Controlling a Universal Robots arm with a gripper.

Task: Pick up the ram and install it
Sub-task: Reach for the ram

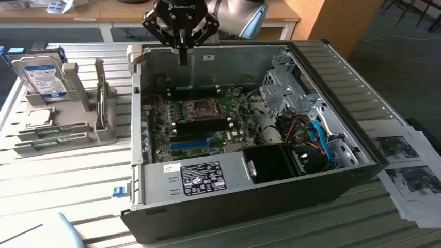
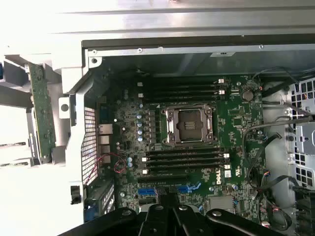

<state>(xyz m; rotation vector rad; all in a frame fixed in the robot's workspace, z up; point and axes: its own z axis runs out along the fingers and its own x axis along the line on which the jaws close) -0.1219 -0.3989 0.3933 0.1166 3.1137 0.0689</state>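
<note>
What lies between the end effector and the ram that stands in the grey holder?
The case wall of the open computer lies between them: the end effector hangs on its inner side, the ram stands on its outer side. Both views show it.

Black claw (image 1: 183, 56), white lettering, jointed black linkages with round pivots, silver-grey arm (image 1: 238, 8), blue cap

Looks like a robotics lab or electronics workshop. Shows a gripper (image 1: 183, 59) hanging above an opened computer case (image 1: 227, 209) with its motherboard (image 1: 200, 124) bare, set on a slatted metal workbench (image 1: 55, 181) beside a grey parts fixture (image 1: 62, 135) holding a hard drive (image 1: 41, 75), with printed sheets (image 1: 410, 173) nearby. Has wooden desks (image 1: 69, 13) and carpet (image 1: 406, 67) behind.
</note>
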